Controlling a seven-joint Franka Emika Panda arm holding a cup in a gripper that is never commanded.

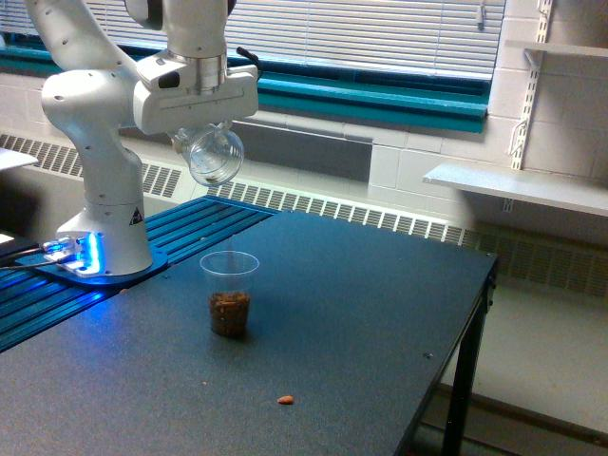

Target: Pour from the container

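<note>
Gripper (211,131): clamped on the jar (215,157), fingers largely hidden behind the jar's body; hangs from the white arm (95,104) over the table's far end at the exterior view's left.

Jar: clear, rounded, tipped steeply with its mouth facing down and toward the camera. Appears empty; no brown pieces visible inside. Held high, well above the cup and slightly to its left in this view.

Cup (229,294): clear, tapered, upright on the dark table (361,313), standing free. Brown pieces fill roughly its lower half.

Stray piece (285,399): one small brown bit lying on the table nearer the camera, well apart from the cup.

Surroundings: arm base lit blue on a blue slatted surface (190,228); window blinds behind; white shelf (518,185) on the wall at the exterior view's right.

Step in hand, judged: the end of the pour. The contents seem to have landed, so the tilt has done its work.

Handling notes, judged:
- Hold the tilt briefly so that any piece clinging inside the mouth can drop; whether one remains cannot be told from here.
- Keep the mouth directly above the cup while tilted. The drop is long, and the stray piece suggests that falling bits can bounce or miss.
- Right the jar slowly and without sideways swing.
- Keep the grip firm; a smooth plastic wall may slip as it rotates.
</note>
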